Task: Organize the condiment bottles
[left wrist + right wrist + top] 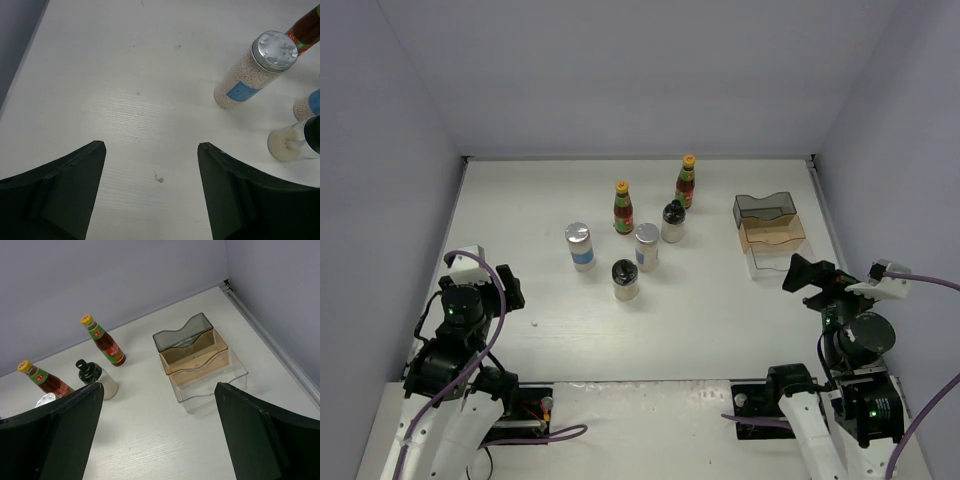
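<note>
Left pincer point(151, 150): released, jaws spread wide, nothing between them; hangs over the bare white worktop point(520, 200) at near left, well apart from the bottles. Right pincer point(159, 390): likewise released, jaws wide, gripping nothing; hangs at near right, close to the front of the clear tiered plastic organizer point(770, 232), not touching it. All six condiment bottles upright on the worktop in a loose cluster around the middle, left of the organizer and outside it. Closest to the left arm: left silver-lidded blue-labelled shaker point(579, 246). To its right: second silver-lidded blue-labelled shaker point(646, 247), with the near black-lidded pale jar point(625, 280) just in front, between the two. Behind the shakers: left slim red sauce bottle with yellow cap point(623, 208). Right of that: far black-lidded pale jar point(673, 222), just beside the right slim red sauce bottle with yellow cap point(685, 183), rearmost of the lot. Cannot tell whether that jar and bottle touch. Organizer tiers: smoky grey at the back, amber in the middle, clear at the front; near the right edge of the worktop, well apart from the bottle cluster.
</note>
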